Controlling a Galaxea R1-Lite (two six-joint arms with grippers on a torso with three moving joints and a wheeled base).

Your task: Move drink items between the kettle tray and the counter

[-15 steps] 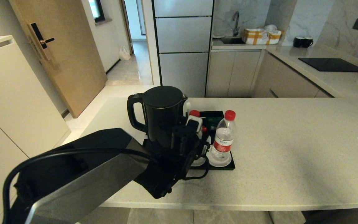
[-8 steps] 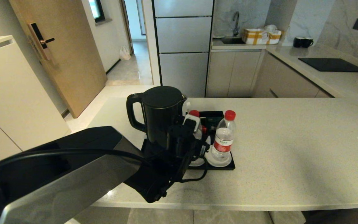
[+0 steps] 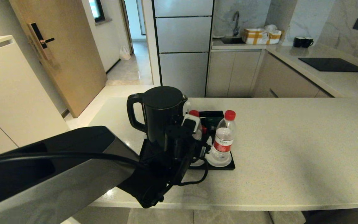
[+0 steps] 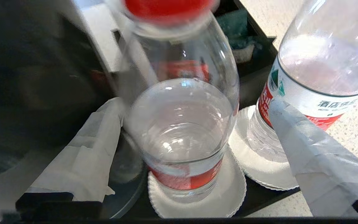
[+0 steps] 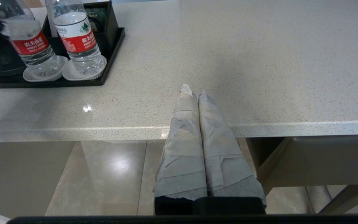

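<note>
left tool (image 4: pixel 179 140) spread around one of two bottles (image 4: pixel 182 124) on two coasters (image 4: pixel 228 193), one kettle (image 3: pixel 162 115) beside

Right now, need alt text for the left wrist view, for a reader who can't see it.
The open left gripper straddles a clear red-capped water bottle standing on a white coaster, its taped fingers on either side and not yet closed. A second bottle stands beside it on its own coaster in the black tray, with the dark kettle on the other side.
</note>
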